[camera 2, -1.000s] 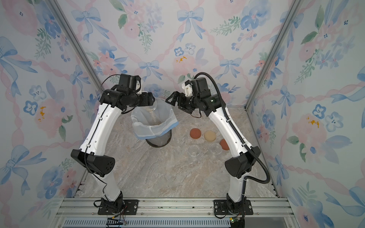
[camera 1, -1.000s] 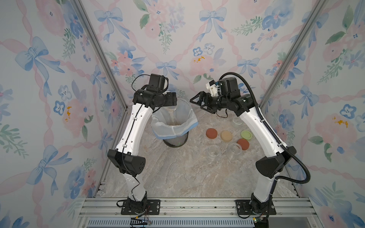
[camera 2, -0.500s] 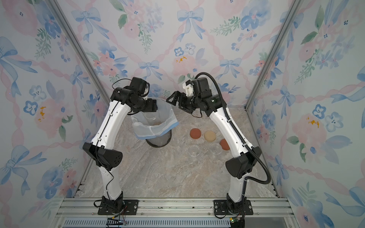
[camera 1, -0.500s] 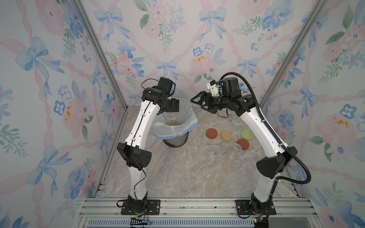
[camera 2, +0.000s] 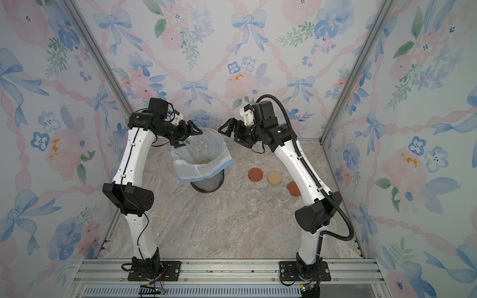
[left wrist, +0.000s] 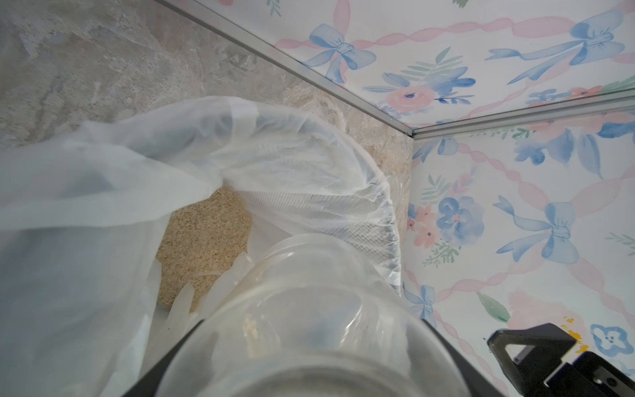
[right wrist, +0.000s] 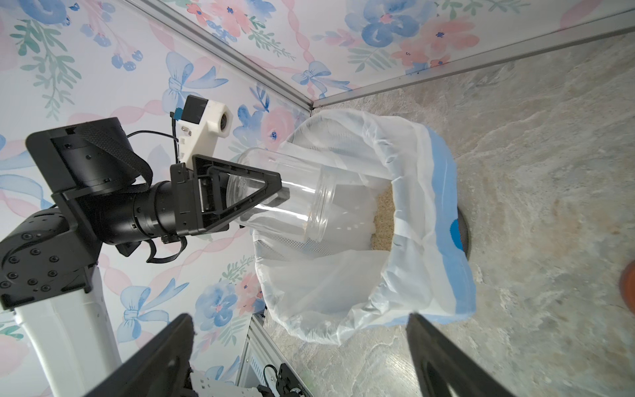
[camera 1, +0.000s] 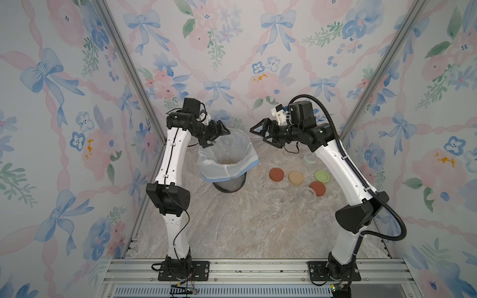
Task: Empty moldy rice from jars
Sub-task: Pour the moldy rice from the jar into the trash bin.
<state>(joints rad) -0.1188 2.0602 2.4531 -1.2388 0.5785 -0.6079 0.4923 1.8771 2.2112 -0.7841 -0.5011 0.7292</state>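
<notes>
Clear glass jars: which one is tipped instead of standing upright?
The clear glass jar gripped by the left hand, tipped mouth-first over the white-lined mesh bin; the other three jars stand upright on the marble table.

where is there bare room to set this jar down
Widest bare patch: table front, bordered by bin, jars and rail. Crowded right of the bin: four lids and three jars close together.

In a top view, your left gripper [camera 1: 215, 136] clasps a clear jar [camera 1: 228, 145], tipped over the lined bin [camera 1: 227, 173] with rice [camera 1: 228, 161] inside. Your right gripper [camera 1: 261, 137] hangs spread beside it, and four loose lids [camera 1: 296, 178] lie near the bin.
</notes>
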